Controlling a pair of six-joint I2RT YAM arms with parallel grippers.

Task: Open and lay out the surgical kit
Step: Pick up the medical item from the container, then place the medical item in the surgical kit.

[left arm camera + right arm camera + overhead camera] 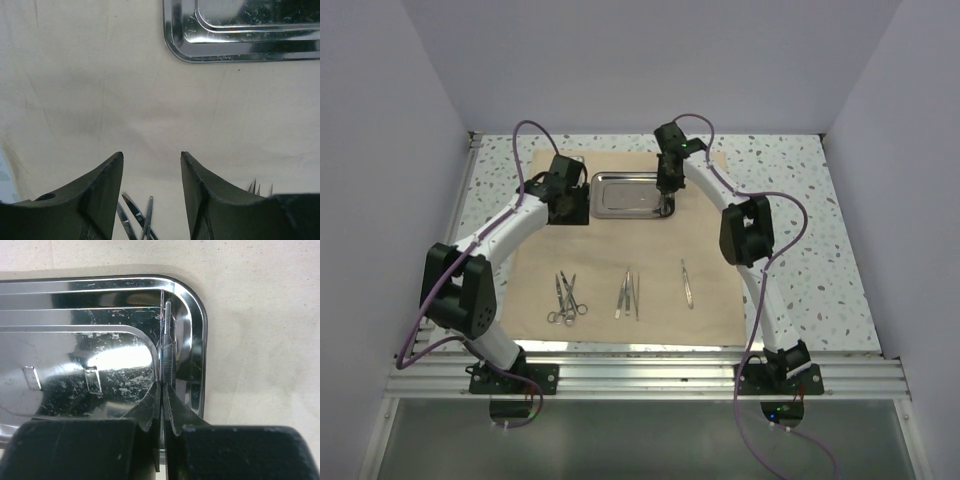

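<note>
While the cloth wrap [525, 285] lies spread, we list: forceps [565, 300] and tweezers [629, 293] laid lower centre; tray [620, 196] upper centre, where right gripper [162, 390] pinches a thin instrument [167, 340] (not yet laid out); left gripper [151, 160] gapes empty.

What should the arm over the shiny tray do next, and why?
Probably lift straight up. The right end effector is shut on a thin steel instrument at the right end of the tray, close to its wall, while other instruments lie in a row on the cloth. Raising it clear of the rim seems needed before carrying it there.
</note>
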